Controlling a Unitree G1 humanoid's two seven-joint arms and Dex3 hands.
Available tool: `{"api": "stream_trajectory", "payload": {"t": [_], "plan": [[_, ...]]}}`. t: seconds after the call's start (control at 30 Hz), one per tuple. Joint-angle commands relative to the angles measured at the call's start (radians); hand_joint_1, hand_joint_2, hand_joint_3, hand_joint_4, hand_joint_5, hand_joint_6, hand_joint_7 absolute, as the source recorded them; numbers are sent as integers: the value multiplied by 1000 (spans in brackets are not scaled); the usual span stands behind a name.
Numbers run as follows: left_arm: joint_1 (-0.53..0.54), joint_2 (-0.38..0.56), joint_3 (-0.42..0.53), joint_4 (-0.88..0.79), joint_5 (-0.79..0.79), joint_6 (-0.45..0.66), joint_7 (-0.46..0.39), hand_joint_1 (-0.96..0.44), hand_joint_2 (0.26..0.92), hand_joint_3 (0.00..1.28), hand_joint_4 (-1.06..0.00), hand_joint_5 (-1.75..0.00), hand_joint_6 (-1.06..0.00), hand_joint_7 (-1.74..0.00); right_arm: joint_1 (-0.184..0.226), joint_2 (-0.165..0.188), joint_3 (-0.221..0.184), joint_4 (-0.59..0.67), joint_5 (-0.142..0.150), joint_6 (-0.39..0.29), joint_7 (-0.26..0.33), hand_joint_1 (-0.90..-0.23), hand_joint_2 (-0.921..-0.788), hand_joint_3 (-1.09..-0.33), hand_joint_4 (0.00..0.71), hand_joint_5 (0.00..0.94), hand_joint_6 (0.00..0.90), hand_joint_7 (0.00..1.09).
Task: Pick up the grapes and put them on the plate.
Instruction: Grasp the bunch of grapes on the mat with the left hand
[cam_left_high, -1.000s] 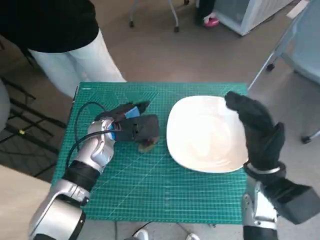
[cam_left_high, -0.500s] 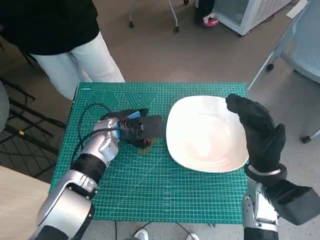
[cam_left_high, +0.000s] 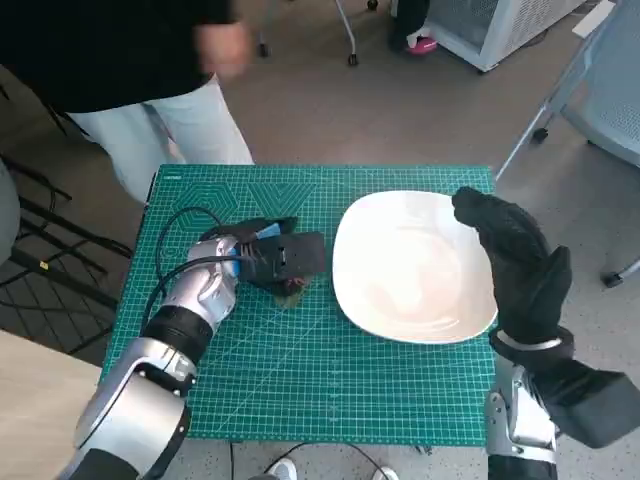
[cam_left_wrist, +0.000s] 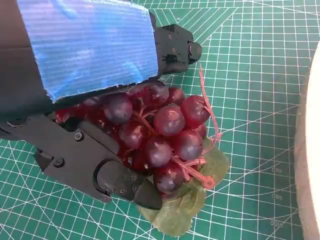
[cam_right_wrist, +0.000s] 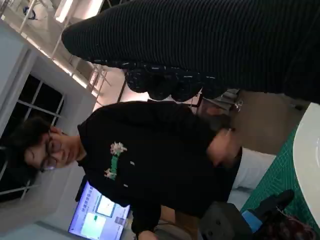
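Grapes (cam_left_wrist: 160, 135), glossy dark-red globes on a pink plastic stem with a green cloth leaf beneath, lie on the green gridded mat (cam_left_high: 300, 370), just beside the plate (cam_left_high: 410, 270) on its left. The left hand (cam_left_high: 275, 255) has its hard black fingers (cam_left_wrist: 90, 165) clamped round the bunch. The plate is smooth, white and rounded-square. The right hand (cam_left_high: 515, 260), in ribbed knit, hovers over the plate's right rim, fingers loosely extended, gripping nothing. A person (cam_right_wrist: 150, 165) in black stands beyond the plate.

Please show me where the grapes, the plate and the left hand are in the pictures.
grapes (cam_left_wrist: 169, 120): left wrist view, on a berry in the middle of the bunch.
plate (cam_left_high: 415, 268): head view, on its bare white middle.
left hand (cam_left_wrist: 90, 45): left wrist view, on its blue-taped back.
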Motion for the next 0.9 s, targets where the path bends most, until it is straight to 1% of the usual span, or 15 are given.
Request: {"api": "stream_trajectory", "payload": {"t": [0.03, 0.2, 0.3, 0.4, 0.47, 0.53, 0.57, 0.6, 0.67, 0.7, 0.77, 0.8, 0.83, 0.87, 0.9], "plan": [[-1, -2, -4, 18, -8, 2, -8, -262, 728, 2, 1, 1, -145, -10, 17, 1, 0, 2, 2, 15, 2, -689, -921, -724, 318, 0, 78, 282], [-5, -6, -6, 26, -6, 4, -7, -212, 729, 2, -3, -1, -179, -22, 20, 1, 0, -5, 1, 14, 1, -686, -921, -724, 317, 0, 76, 284], [-8, -9, -12, 33, -2, 3, -5, -165, 731, 2, -31, -9, -212, -29, 21, 2, 1, -8, -1, 14, 0, -679, -921, -725, 315, 0, 75, 285], [-11, -11, -18, 42, 4, 0, -4, -110, 739, 5, -99, -18, -261, -30, 20, 2, 1, -8, -3, 13, -1, -672, -921, -727, 314, 0, 74, 286], [-12, -12, -21, 45, 6, -3, -2, -72, 751, 8, -205, -48, -297, -29, 19, 1, 0, -5, -3, 11, 0, -668, -921, -728, 313, 0, 73, 287], [-10, -12, -24, 46, 7, -7, 2, -29, 766, 14, -324, -315, -343, -22, 17, 1, -1, -3, -3, 10, 0, -664, -921, -728, 313, 0, 73, 288], [-9, -11, -26, 45, 8, -10, 5, 18, 774, 46, -372, -522, -372, -20, 16, 1, -1, -1, -3, 10, 0, -663, -921, -728, 313, 0, 73, 288], [-7, -10, -29, 44, 11, -13, 10, 84, 781, 97, -422, -766, -406, -20, 16, 1, -1, 0, -3, 10, 0, -662, -921, -728, 313, 0, 73, 289], [-3, -9, -38, 42, 18, -22, 22, 223, 790, 235, -498, -1087, -483, -32, 14, 0, -2, 1, -3, 10, 0, -661, -921, -728, 314, 0, 73, 289], [-1, -8, -43, 41, 23, -26, 30, 269, 790, 303, -507, -1203, -534, -41, 14, 0, -3, 1, -3, 10, -1, -660, -921, -728, 314, 0, 73, 290], [5, -4, -56, 35, 35, -33, 50, 317, 791, 406, -484, -1370, -639, -60, 15, 1, -2, -2, -5, 10, -3, -660, -921, -727, 315, 1, 73, 290], [8, -1, -62, 31, 42, -37, 62, 330, 802, 432, -462, -1431, -689, -74, 16, 2, -2, -3, -7, 9, -5, -660, -921, -727, 315, 1, 73, 291], [11, 1, -68, 27, 48, -39, 74, 319, 816, 432, -446, -1464, -705, -148, 17, 3, -2, -5, -9, 7, -6, -660, -921, -727, 315, 1, 73, 291], [12, 2, -74, 24, 53, -41, 85, 282, 838, 418, -428, -1486, -688, -319, 17, 3, -2, -5, -10, 6, -8, -660, -921, -727, 315, 1, 73, 291], [13, 3, -80, 23, 59, -41, 94, 226, 858, 398, -413, -1494, -634, -550, 17, 3, -2, -5, -12, 5, -9, -660, -921, -727, 315, 1, 73, 291]]}}
